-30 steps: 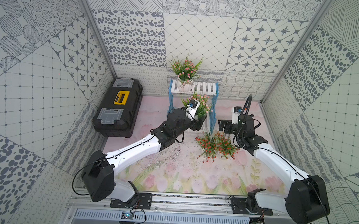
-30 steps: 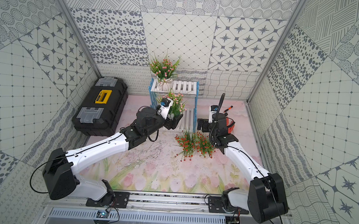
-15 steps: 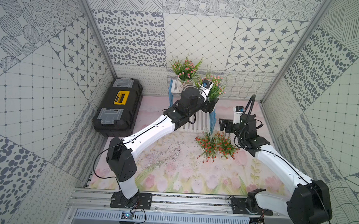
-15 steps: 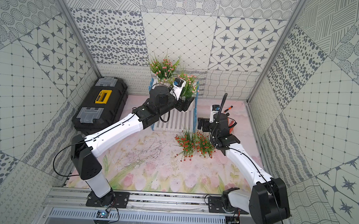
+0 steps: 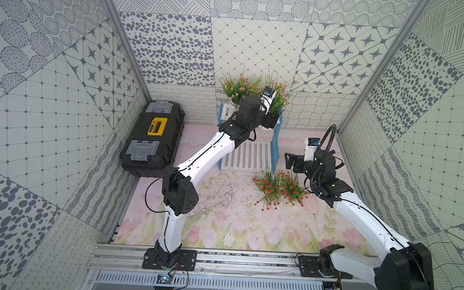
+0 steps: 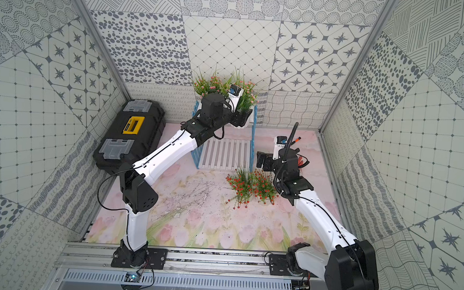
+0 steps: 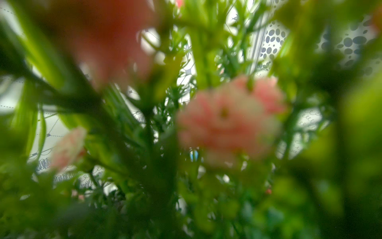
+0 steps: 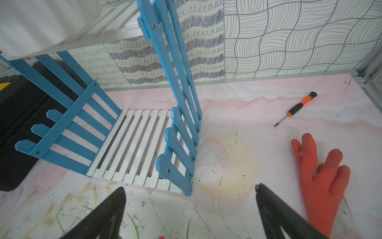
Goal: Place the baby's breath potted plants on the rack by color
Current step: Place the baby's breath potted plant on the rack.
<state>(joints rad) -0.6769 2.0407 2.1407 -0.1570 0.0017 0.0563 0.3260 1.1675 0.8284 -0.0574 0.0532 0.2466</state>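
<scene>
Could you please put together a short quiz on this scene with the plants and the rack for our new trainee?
1. True or false: the two red-flowered plants stand on the rack.
2. The held plant in the left gripper has: A) red flowers, B) pink flowers, C) no flowers.
3. Fill in: the jaws of the right gripper are ____.
Key: 1 false, they stand on the mat beside the rack; 2 B; 3 open.
</scene>
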